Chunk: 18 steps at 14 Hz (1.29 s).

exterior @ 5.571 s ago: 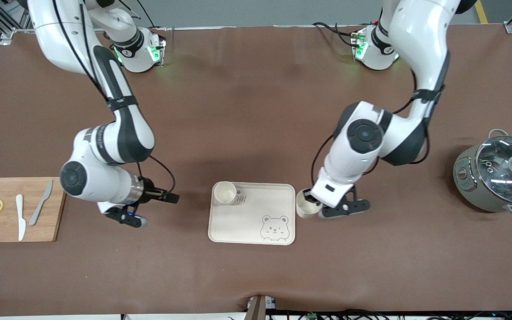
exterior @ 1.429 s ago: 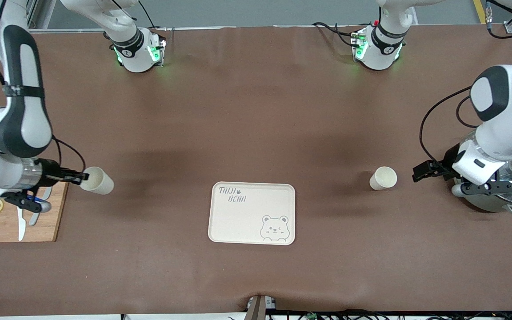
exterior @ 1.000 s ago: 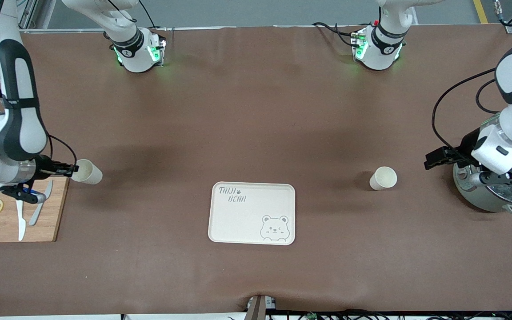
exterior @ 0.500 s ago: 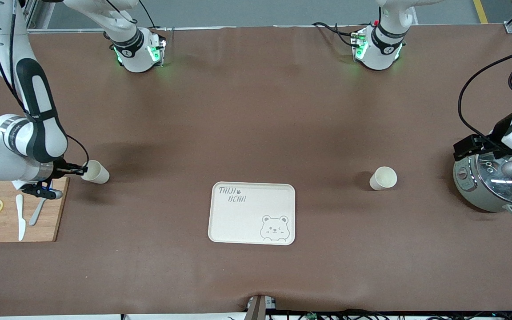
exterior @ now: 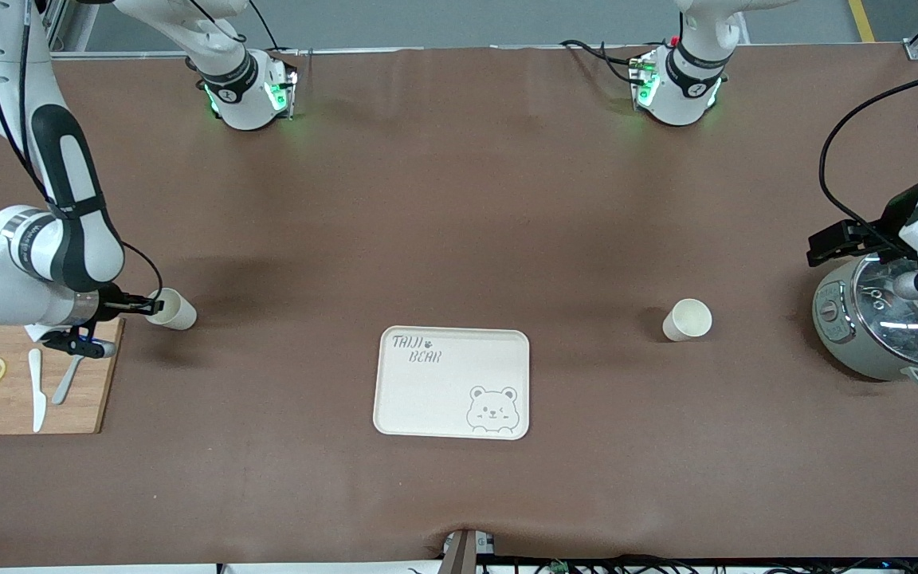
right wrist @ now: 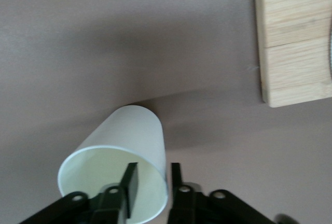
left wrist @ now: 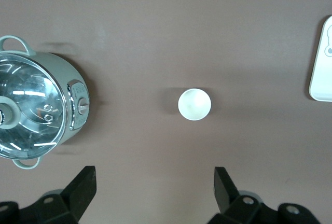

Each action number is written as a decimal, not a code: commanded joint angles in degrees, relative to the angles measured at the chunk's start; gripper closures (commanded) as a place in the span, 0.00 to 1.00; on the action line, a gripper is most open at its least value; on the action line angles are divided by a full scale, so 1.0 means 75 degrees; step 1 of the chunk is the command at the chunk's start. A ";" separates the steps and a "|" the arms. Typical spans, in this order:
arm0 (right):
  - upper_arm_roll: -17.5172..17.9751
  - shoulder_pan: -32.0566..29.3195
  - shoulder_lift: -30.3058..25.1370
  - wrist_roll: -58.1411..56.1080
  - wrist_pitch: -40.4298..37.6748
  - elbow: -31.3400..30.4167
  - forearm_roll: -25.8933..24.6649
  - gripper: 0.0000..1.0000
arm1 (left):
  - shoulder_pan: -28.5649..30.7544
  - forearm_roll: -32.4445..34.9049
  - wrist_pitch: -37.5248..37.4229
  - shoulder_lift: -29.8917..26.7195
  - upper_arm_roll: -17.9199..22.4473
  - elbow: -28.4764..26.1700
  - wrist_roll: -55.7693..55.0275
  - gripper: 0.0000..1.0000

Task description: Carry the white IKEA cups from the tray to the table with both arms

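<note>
One white cup point(exterior: 170, 310) stands on the brown table beside the cutting board, toward the right arm's end. My right gripper point(exterior: 148, 305) straddles its rim, one finger inside and one outside, slightly parted, with a gap between the inner finger and the wall. It shows in the right wrist view as cup point(right wrist: 122, 151) and gripper point(right wrist: 154, 175). The other white cup point(exterior: 688, 320) stands alone between the tray and the pot, and shows in the left wrist view point(left wrist: 194, 104). My left gripper point(exterior: 825, 241) is open and empty, up over the pot's edge point(left wrist: 154, 182).
The bear-printed tray point(exterior: 453, 383) lies empty at the table's middle; its corner shows in the left wrist view point(left wrist: 322, 60). A grey pot with a glass lid point(exterior: 893, 315) stands at the left arm's end. A wooden cutting board point(exterior: 29, 376) holds two knives and lemon slices.
Both cups left the tray area since the oldest frame. The right gripper lowered its cup to the table by the board and is opening. The left gripper drew away from its cup and rose over the pot.
</note>
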 commanded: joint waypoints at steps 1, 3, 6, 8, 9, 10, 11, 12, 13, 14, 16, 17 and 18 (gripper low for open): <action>0.0070 0.0068 -0.0077 -0.0044 -0.0326 0.0182 -0.0063 0.00 | 0.0027 -0.0195 -0.0308 -0.0007 -0.0028 0.0140 -0.0004 0.00; 0.0070 0.0057 -0.0054 -0.0056 -0.1051 0.0708 -0.0064 0.00 | 0.0039 -0.0196 -0.0320 -0.0030 -0.0028 0.0140 -0.0284 0.00; 0.0059 0.0104 -0.0066 0.0026 -0.1922 0.1132 -0.0099 0.00 | 0.0016 -0.0149 -0.0320 -0.0264 -0.0039 0.0117 -0.0450 0.00; 0.0059 0.0093 -0.0054 -0.0009 -0.2050 0.1633 -0.0111 0.00 | 0.0016 -0.0161 -0.0320 -0.0265 -0.0051 0.0117 -0.0450 0.00; 0.0059 0.0139 -0.0031 -0.0009 -0.2271 0.2031 -0.0134 0.00 | 0.0016 -0.0137 -0.0320 -0.0276 -0.0051 0.0129 -0.0438 0.00; 0.0070 0.0221 -0.0019 0.0003 -0.2737 0.2533 -0.0169 0.00 | 0.0016 -0.0125 -0.0366 -0.0323 -0.0074 0.0105 -0.0438 0.00; 0.0059 0.0268 -0.0019 0.0003 -0.3229 0.3095 -0.0169 0.00 | 0.0016 -0.0102 -0.0460 -0.0323 -0.0144 0.0117 -0.0449 0.00; 0.0059 0.0268 -0.0007 0.0003 -0.3629 0.3519 -0.0192 0.00 | 0.0027 -0.0067 -0.0484 -0.0335 -0.0180 0.0117 -0.0438 0.00; 0.0047 0.0268 0.0016 0.0014 -0.3667 0.3871 -0.0192 0.00 | 0.0039 -0.0067 -0.0484 -0.0358 -0.0180 0.0129 -0.0368 0.00; 0.0035 0.0268 0.0005 0.0003 -0.3645 0.4164 -0.0343 0.00 | 0.0051 -0.0067 -0.0484 -0.0428 -0.0168 0.0129 -0.0356 0.00; 0.0059 0.0338 -0.0007 0.0003 -0.3633 0.4634 -0.0812 0.00 | 0.0074 -0.0067 -0.0484 -0.0476 -0.0157 0.0117 -0.0332 0.00; 0.0059 0.0362 -0.0030 0.0014 -0.3691 0.4833 -0.0825 0.00 | 0.0074 -0.0067 -0.0484 -0.0499 -0.0145 0.0117 -0.0309 0.00; 0.0082 0.0385 -0.0089 0.0003 -0.3749 0.4917 -0.0814 0.00 | 0.0086 -0.0055 -0.0484 -0.0546 -0.0122 0.0094 -0.0309 0.00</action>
